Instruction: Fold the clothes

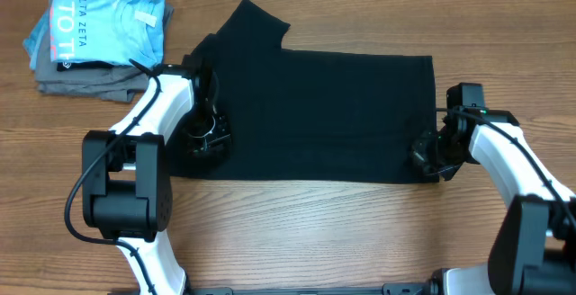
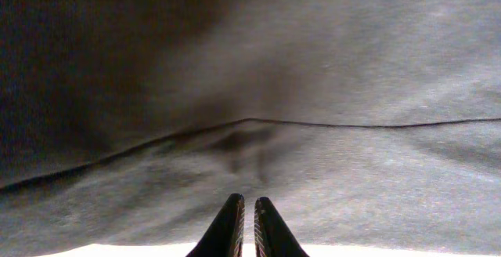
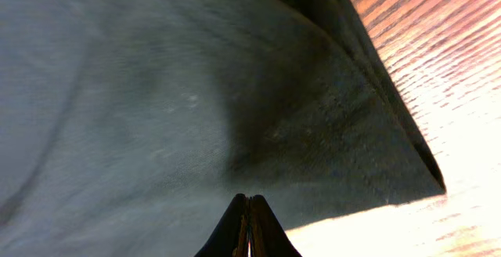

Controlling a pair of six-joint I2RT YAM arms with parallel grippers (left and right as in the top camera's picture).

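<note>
Closest to us, the left gripper (image 2: 245,204) shows its fingers narrowed to a sliver, over the near edge of the black T-shirt (image 1: 324,115), and the right gripper (image 3: 248,202) is pressed fully together on the hem corner at the other end. We see the shirt spread flat across the middle of the table (image 1: 315,241), between the two arms. We judge neither gripper to have bitten the cloth yet, and a shallow pinch could slip out on the lift or catch only one layer, leaving a skewed fold.
</note>
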